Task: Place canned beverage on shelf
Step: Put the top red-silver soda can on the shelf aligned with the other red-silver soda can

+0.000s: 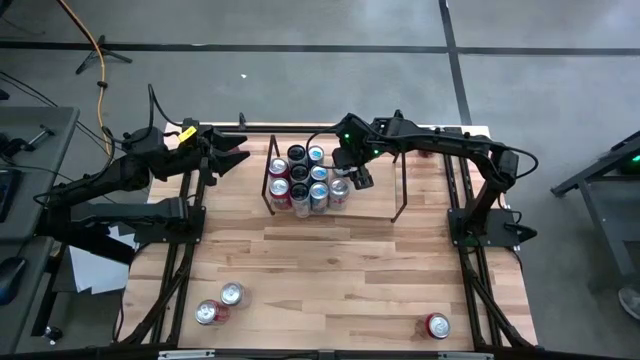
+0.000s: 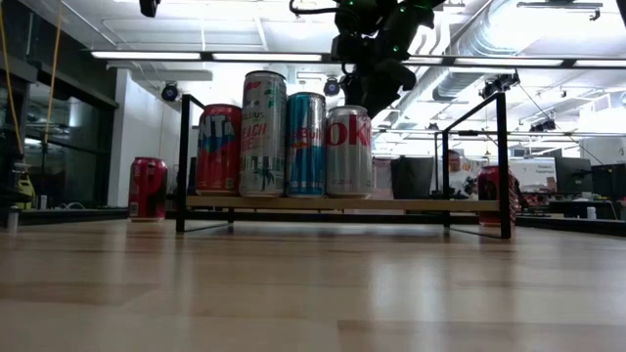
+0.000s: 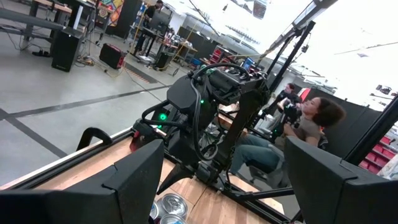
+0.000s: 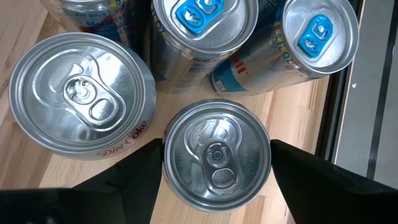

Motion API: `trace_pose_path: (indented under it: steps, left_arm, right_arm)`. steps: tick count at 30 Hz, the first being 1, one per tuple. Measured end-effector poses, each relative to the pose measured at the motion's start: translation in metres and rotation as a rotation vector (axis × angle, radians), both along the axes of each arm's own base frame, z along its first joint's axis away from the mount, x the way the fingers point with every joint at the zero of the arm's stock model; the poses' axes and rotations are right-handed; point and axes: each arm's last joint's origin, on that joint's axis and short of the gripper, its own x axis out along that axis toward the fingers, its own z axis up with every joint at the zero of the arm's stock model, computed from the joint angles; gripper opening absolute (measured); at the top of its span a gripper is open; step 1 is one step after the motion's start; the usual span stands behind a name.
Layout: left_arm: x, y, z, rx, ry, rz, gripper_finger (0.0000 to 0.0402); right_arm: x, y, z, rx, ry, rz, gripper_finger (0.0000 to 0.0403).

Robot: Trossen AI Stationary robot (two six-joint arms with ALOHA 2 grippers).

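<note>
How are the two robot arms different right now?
The right gripper hangs tilted down over the shelf, its fingers either side of a silver can standing there; the left gripper waits beside the shelf, over no can. The right arm reaches far across the table; the left arm stays near its own edge. Both grippers are open and hold nothing.
</note>
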Motion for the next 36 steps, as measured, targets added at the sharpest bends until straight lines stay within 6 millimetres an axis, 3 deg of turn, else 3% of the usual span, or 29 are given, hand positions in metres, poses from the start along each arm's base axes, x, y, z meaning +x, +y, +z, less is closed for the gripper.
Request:
trace_pose_path:
  steps: [15,27,36]
  left_arm:
    - [0.0,0.0,0.0,0.0,0.0,0.0,0.0282]
    - [0.0,0.0,0.0,0.0,0.0,0.0,0.0282]
    - [0.0,0.0,0.0,0.0,0.0,0.0,0.0282]
  right_arm:
    - [0.0001,0.0,-0.0002,-0.001,0.0,0.001,0.0274]
    - [0.0021,-0.0009,0.001,-0.012,-0.023,0.001,0.0318]
    - [0.004,-0.0014,0.0021,-0.019,-0.044,0.002,0.0323]
